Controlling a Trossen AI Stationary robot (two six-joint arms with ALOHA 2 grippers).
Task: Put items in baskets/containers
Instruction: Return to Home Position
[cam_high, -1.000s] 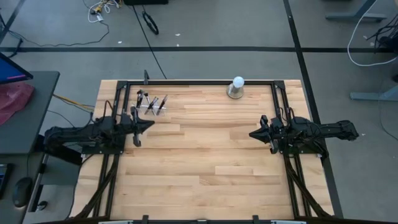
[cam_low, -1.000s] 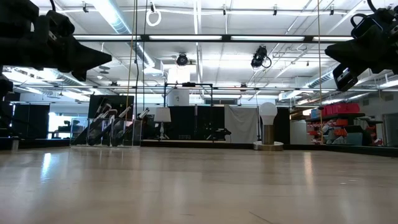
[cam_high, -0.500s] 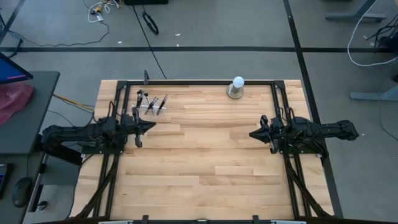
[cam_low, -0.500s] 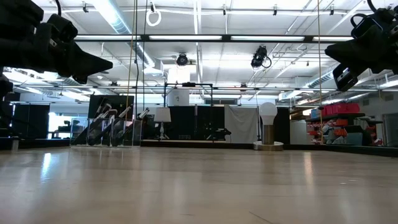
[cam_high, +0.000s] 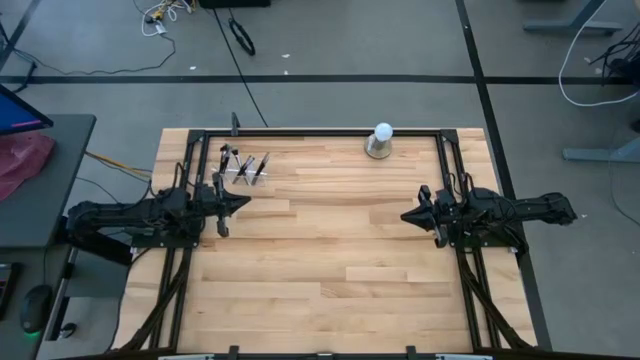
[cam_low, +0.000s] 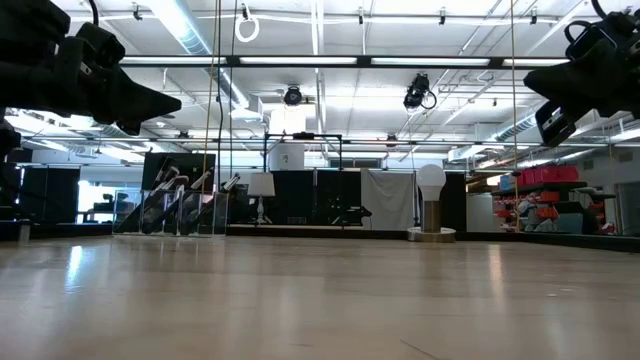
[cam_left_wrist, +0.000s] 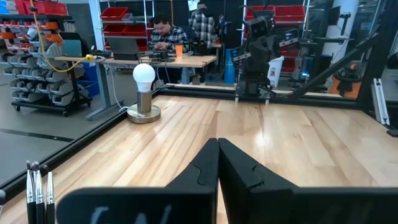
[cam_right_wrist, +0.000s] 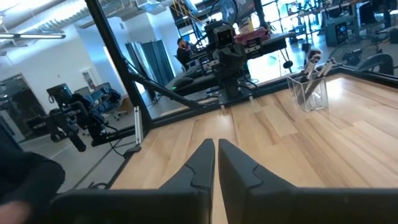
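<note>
Several thin black-handled brushes (cam_high: 245, 166) stand leaning inside a clear plastic holder (cam_right_wrist: 313, 92) at the table's far left. They also show in the low view (cam_low: 185, 205) and the left wrist view (cam_left_wrist: 37, 186). My left gripper (cam_high: 243, 203) is shut and empty. It hovers above the table just near-side of the holder. My right gripper (cam_high: 404, 215) is shut and empty, and it hovers over the table's right side, far from the holder. Both show raised in the low view, the left gripper (cam_low: 170, 102) and the right gripper (cam_low: 545, 115).
A white ball on a grey round base (cam_high: 380, 141) stands at the far edge, right of centre. A black frame rail (cam_high: 320, 131) runs along the far edge and both sides. Bare wood (cam_high: 320, 250) lies between the arms. People sit at desks beyond the table (cam_left_wrist: 165, 34).
My left gripper has dipped slightly and tipped a little, then held still. It stays shut.
</note>
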